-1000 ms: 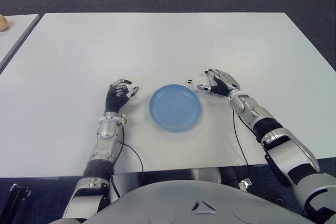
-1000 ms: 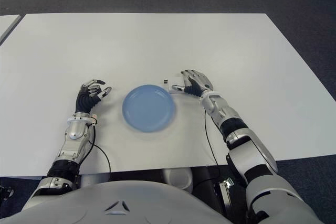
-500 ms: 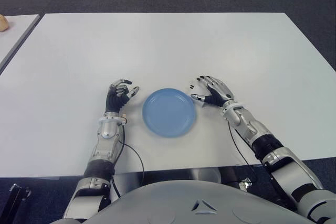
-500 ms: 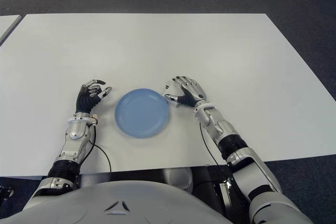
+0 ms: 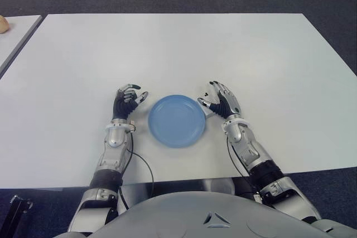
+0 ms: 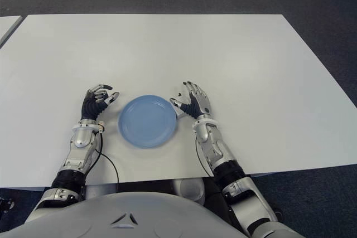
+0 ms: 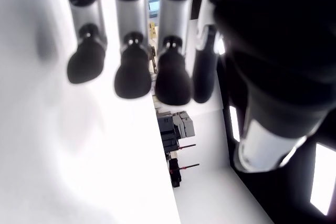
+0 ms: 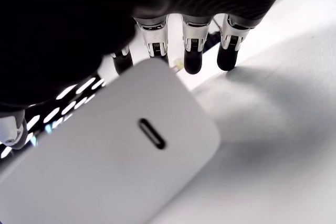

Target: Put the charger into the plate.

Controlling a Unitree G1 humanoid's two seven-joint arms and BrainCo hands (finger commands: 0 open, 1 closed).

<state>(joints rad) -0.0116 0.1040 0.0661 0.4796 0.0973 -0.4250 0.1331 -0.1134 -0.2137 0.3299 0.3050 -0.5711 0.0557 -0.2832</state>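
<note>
Scene: a white bench (image 5: 184,43) seen from the robot's head, with a blue plate (image 5: 176,120) near the front edge between the two hands.
Plate: empty, lying flat on the bench.
Charger: a white block (image 8: 113,150) with a slot-shaped port facing the right wrist camera, just under the palm of the open right robot hand; in the head views it is almost wholly hidden behind that hand.
Right robot hand (image 5: 220,101): just beside the plate's right rim, thumb toward the plate, fingers (image 8: 192,51) extended past the charger; it is spread open around the charger, not yet gripping it.
Left robot hand (image 5: 126,102): idle, just left of the plate, fingers loosely curled and holding nothing.
Step in hand: closing the right hand on the charger beside the plate.
Doing it well: grip the charger, bring the hand across the rim until the charger sits above the plate's middle, lower it close, then loosen the fingers gently so the block does not bounce out or nudge the light plate.
</note>
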